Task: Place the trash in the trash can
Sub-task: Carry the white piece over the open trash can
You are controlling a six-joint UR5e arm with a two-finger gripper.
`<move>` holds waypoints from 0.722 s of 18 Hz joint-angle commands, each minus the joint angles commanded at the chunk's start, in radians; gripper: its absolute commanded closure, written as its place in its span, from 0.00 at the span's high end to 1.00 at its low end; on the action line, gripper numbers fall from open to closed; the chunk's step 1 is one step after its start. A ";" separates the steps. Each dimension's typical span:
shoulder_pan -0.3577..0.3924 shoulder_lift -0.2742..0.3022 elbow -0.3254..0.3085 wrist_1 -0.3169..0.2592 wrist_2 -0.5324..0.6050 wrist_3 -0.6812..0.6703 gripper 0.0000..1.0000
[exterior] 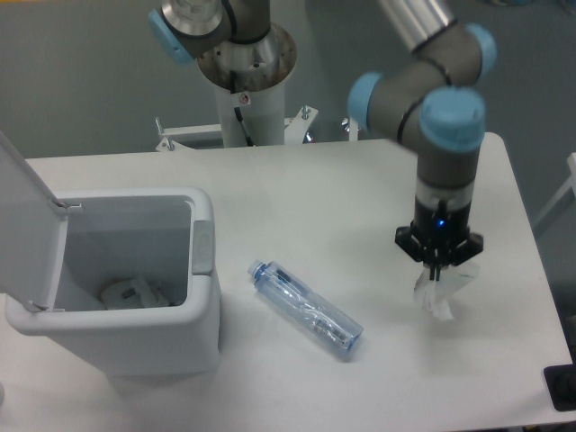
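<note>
The bottle [305, 309] lies on the table [297, 193] beside the open trash can [126, 297]. Further right, the gripper [438, 268] pinches the wrapper [440, 293] by its top. That thin hold could slip mid-carry, dropping it short of the bin.

So the arm [423, 99] is your typical UR look: dark grey joint housings with light blue end caps, plus a shiny silver tube segment running between joints. The wrist section goes grey into a black collar with a tiny blue light glowing on it. The gripper [438, 267] is small and black. The base sits on a white pedestal [247, 99] with a little sticker and a cable on its front.
</note>
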 joint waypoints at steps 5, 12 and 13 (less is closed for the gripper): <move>-0.121 0.118 0.026 0.002 -0.010 -0.313 0.00; -0.394 0.203 0.032 0.003 -0.011 -0.479 0.00; -0.426 0.201 0.032 0.003 -0.010 -0.488 0.00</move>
